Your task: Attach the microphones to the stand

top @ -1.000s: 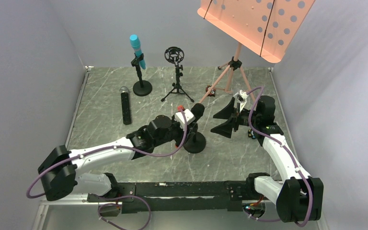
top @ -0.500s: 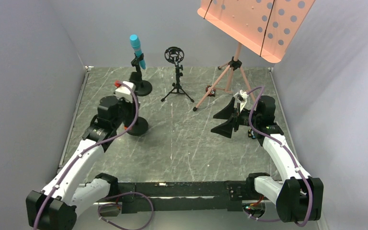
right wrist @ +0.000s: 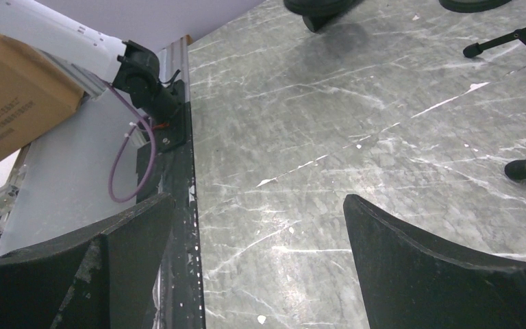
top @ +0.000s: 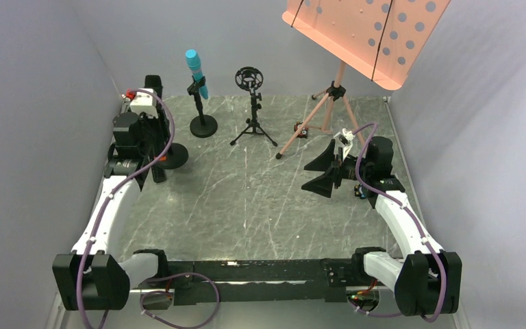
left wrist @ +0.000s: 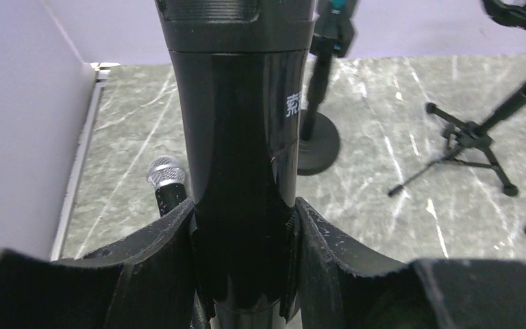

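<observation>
Grip: my left gripper [left wrist: 244, 232] pinches the upright black mic [left wrist: 236, 137] near the far-left corner of the tabletop [top: 260, 212], right gripper [right wrist: 257, 212] spread empty; keep it vertical, clear of the silver-head mic [left wrist: 166, 171].

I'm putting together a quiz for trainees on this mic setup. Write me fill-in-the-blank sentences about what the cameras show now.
1. The left gripper clamps the black microphone, while the right gripper stands ____.
2. The cyan microphone is clipped in a stand with a ____ base.
3. The mesh-headed microphone lies on the ____.
4. The ring mount on the tripod holds ____.

Missing words: open; round; table; nothing.
</observation>
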Controlling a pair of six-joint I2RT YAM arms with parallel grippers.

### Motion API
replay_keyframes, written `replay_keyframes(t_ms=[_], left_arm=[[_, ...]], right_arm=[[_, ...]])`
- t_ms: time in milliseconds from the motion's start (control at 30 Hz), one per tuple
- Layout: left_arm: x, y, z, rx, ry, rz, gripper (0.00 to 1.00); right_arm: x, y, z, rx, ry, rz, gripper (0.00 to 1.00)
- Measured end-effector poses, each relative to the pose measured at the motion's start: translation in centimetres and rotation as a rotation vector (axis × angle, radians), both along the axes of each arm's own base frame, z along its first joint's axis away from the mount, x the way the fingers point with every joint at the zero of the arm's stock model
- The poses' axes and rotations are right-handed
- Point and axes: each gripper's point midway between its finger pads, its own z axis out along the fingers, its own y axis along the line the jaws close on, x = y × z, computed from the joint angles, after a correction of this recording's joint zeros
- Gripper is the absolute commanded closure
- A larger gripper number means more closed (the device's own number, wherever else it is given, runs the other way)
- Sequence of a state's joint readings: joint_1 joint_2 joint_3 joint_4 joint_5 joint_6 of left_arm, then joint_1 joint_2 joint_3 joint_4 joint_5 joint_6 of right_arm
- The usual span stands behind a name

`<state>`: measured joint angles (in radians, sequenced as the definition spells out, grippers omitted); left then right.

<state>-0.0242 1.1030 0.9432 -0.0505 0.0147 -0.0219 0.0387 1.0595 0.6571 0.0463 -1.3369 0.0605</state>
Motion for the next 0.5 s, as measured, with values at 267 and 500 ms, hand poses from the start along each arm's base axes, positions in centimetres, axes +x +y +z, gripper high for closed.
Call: replay_keyframes(t_ms=[267,500], left_arm=[[2.7,6.2,-1.7,-0.012,-0.003,0.113,0.85],[7.2,6.4,-5.9,-0.048,0.075,0.035,0.85]], right_arm=[[0.0,0.0,-0.1,0.002,0.006,0.006,0.0],[0.1,0.0,-0.3,0.002,0.017,0.007,0.0]])
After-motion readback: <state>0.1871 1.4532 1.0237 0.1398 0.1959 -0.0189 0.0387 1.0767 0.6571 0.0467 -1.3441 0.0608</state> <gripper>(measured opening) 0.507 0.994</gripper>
